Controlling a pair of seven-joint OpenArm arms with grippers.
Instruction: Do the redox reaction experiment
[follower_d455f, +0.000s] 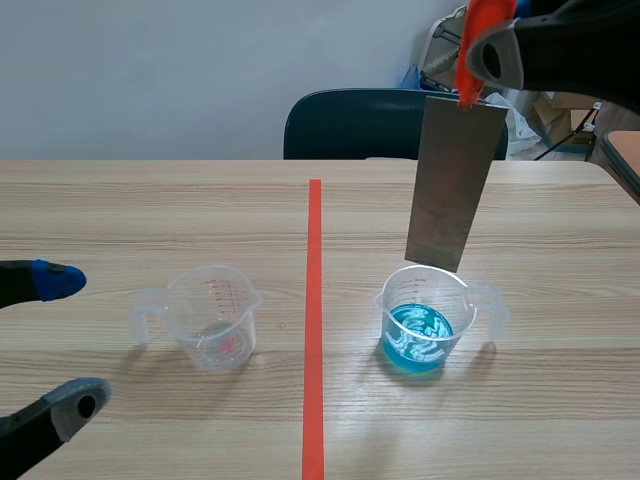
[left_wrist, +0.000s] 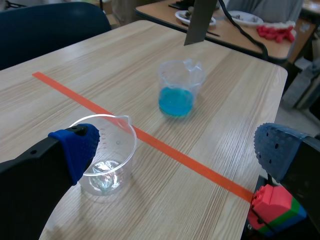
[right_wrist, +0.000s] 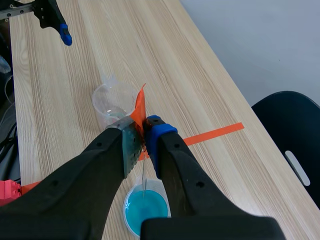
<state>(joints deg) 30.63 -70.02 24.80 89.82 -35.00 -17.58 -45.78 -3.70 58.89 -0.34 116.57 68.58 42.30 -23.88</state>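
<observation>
Step in hand, by judgement: dipping the metal into the blue solution.

The right pincer (right_wrist: 143, 135), at the upper right of the scene view, pinches the orange tab (follower_d455f: 482, 40) topping the metal plate (follower_d455f: 452, 185). The plate hangs nearly upright, its lower edge just above the rim of the blue-liquid cup (follower_d455f: 420, 325), right of centre on the table (follower_d455f: 150, 200). It is not yet immersed.

The left pincer (follower_d455f: 65, 340), lower left, is spread and empty, near the clear cup (follower_d455f: 212, 320).

The next move calls for a straight descent that keeps the plate off the rim; the light cup could tip.

The left gripper (follower_d455f: 70, 340) sits low, fingers wide apart; the raised right gripper (right_wrist: 145, 135) pinches a metal strip (follower_d455f: 452, 185).
</observation>
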